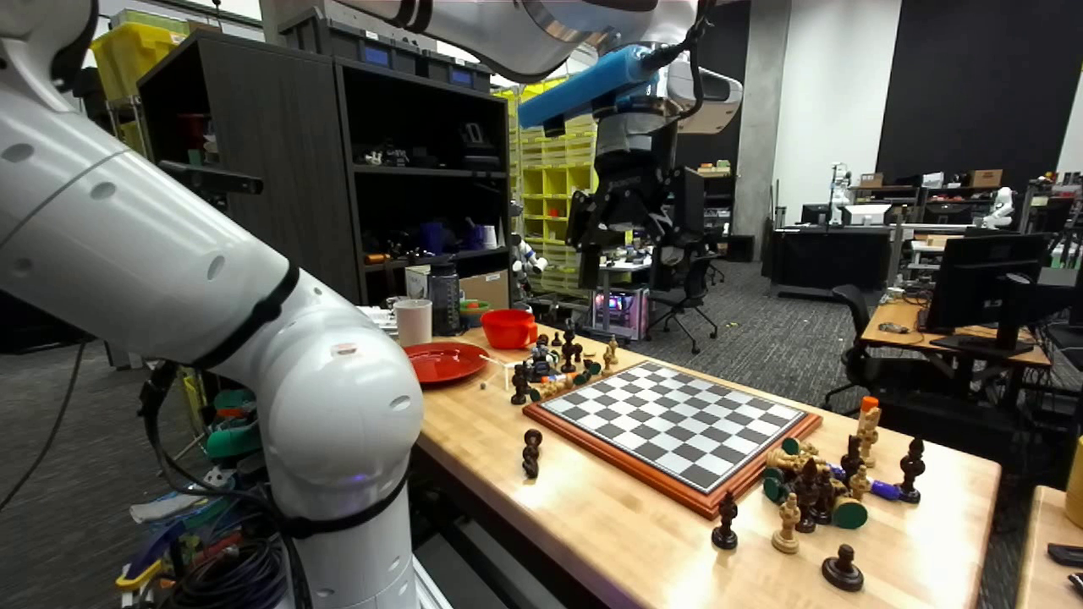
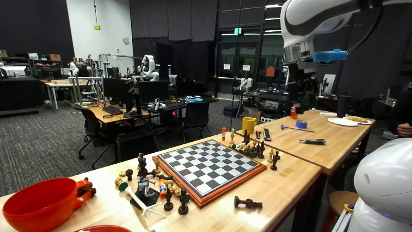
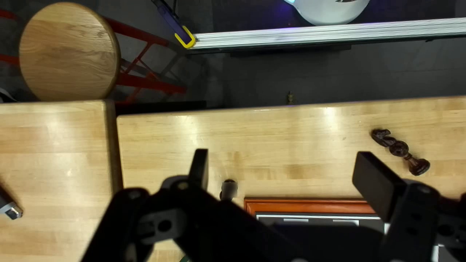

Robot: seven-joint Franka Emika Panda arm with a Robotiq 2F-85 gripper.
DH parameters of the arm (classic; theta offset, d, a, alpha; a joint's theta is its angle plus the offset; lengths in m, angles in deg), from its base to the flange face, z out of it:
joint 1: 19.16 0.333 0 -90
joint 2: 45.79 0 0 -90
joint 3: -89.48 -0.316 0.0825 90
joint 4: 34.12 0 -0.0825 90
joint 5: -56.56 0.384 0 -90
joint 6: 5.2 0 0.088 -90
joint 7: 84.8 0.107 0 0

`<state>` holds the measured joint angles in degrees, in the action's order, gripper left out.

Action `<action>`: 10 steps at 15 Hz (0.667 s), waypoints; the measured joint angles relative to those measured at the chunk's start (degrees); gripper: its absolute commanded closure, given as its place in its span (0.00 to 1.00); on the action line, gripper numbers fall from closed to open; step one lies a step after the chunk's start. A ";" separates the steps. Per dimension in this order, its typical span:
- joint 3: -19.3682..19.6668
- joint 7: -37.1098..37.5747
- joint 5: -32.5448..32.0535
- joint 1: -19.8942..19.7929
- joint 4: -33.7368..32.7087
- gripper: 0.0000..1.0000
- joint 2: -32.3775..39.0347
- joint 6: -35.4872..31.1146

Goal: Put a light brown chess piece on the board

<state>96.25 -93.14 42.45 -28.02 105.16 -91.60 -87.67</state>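
The board (image 1: 677, 414) lies flat on the wooden table; its squares are bare in both exterior views (image 2: 209, 167). Its near rim (image 3: 309, 206) shows in the wrist view, the rest hidden by the gripper. A light brown chess piece (image 1: 786, 523) stands upright beside the board; it also shows in an exterior view (image 2: 270, 155). Other light brown pieces lie tipped in the pile (image 1: 787, 459) there and in another group (image 1: 554, 387) at the board's opposite side. My gripper (image 1: 628, 266) is open and empty, high above the table; its fingers are wide apart in the wrist view (image 3: 283, 165).
Dark pieces stand and lie among the light ones. A fallen dark piece (image 2: 248, 203) lies between the board and the table edge. A red cup (image 1: 508, 328), a red plate (image 1: 444, 362) and a small white tripod (image 2: 141, 201) are at one end. An adjoining table holds a yellow mug (image 2: 248, 125).
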 measured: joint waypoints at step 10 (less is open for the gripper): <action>-1.19 5.21 9.85 3.68 1.27 0.00 -0.81 -0.28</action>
<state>95.06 -87.93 52.30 -24.34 106.43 -92.41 -87.96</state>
